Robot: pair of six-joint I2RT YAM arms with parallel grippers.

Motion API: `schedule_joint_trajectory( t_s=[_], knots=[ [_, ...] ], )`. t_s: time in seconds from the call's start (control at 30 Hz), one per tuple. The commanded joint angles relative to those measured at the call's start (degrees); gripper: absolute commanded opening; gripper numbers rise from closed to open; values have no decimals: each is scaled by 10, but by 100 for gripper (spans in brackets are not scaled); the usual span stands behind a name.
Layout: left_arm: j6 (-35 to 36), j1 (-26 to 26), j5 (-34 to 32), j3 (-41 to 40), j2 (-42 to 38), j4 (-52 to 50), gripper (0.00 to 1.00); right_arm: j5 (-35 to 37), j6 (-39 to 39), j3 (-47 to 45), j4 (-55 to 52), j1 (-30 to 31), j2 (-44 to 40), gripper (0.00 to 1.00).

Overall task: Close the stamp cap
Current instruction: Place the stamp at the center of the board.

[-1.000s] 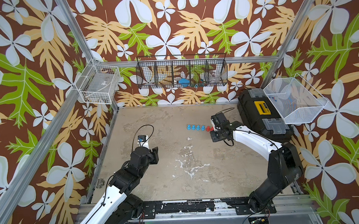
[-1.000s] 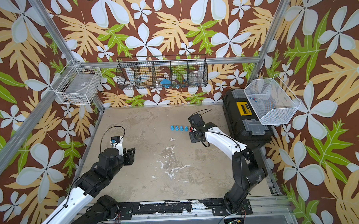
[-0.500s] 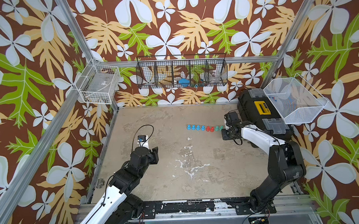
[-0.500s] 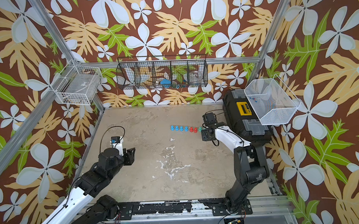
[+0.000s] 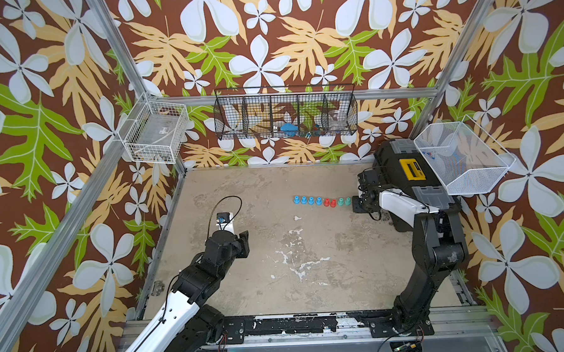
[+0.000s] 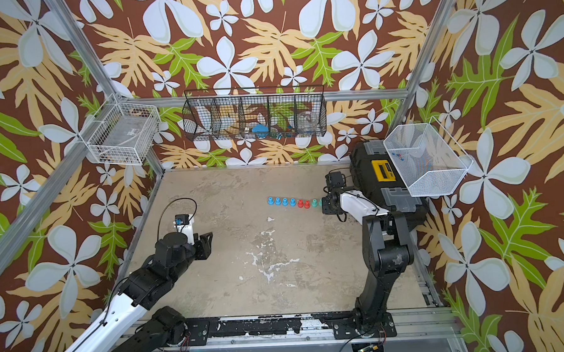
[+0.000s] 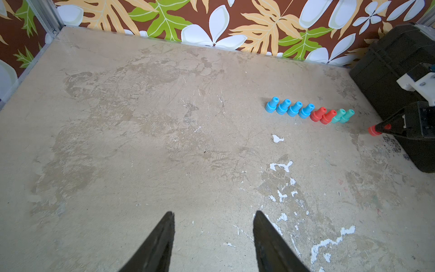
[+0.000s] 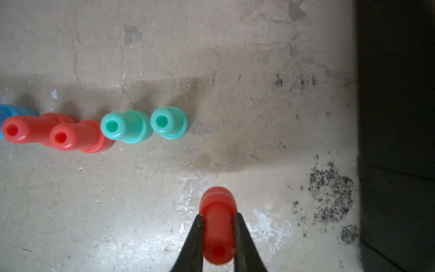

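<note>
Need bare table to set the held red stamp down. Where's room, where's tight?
Roomiest: mid-table, between the stamp row, the left fingers and the right arm. Also bare: the strip between row and back wall, and the corner beyond the blue stamps. Tight: between the teal stamps and black toolbox, where the right fingers hold the red stamp.
</note>
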Motion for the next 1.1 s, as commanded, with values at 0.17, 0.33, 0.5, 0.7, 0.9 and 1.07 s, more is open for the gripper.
schedule_joint_trajectory(
  t_s=[0.17, 0.33, 0.5, 0.7, 0.9, 1.07],
  knots=[
    [4, 1, 0, -2, 3, 6, 56, 16, 1, 59, -15, 0, 42, 17],
    [4, 1, 0, -2, 5, 7, 56, 22, -3, 88, -24, -1, 67, 17],
    [4, 1, 0, -2, 7, 6, 56, 23, -4, 106, -28, -4, 87, 17],
    [5, 1, 0, -2, 9, 6, 56, 22, -4, 115, -26, -6, 104, 17],
    [5, 1, -1, -2, 9, 6, 56, 16, -3, 118, -23, -6, 117, 17],
    [5, 1, 0, -2, 11, 6, 56, 15, -3, 124, -24, -6, 120, 17]
  ],
)
